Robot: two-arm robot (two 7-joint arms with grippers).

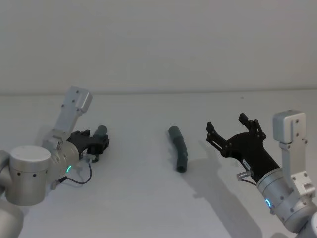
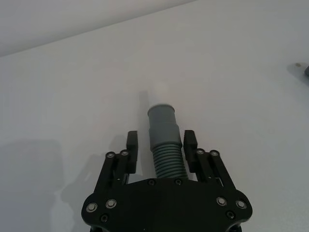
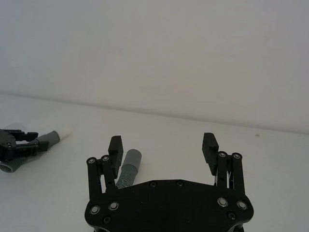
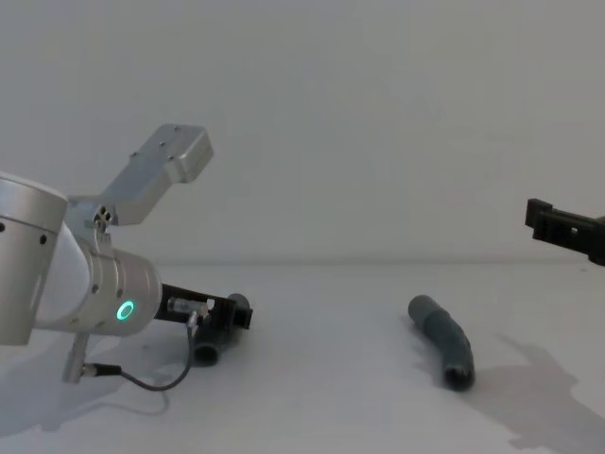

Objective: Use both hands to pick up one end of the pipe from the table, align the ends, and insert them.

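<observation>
Head view shows you two pipe pieces and two grippers on the white table (image 1: pixel 148 203), whose far edge meets the grey wall (image 1: pixel 158 44). At far left, the left gripper (image 1: pixel 100 141) has its fingers half open on either side of one piece (image 1: pixel 102 131) near its smooth collar, closing but not yet holding it. Its pale tip (image 3: pixel 64 131) points away from the gripper, and the piece still lies on the table. The other piece (image 1: pixel 179 148) lies flat at the centre, slightly bent, with one end far and one near. Bare table stretches between it and the left gripper. On the right, the right gripper (image 1: pixel 226 123) hovers just beside the other piece, its fingers spread wide with nothing between them. A narrower strip of bare table separates the two.
</observation>
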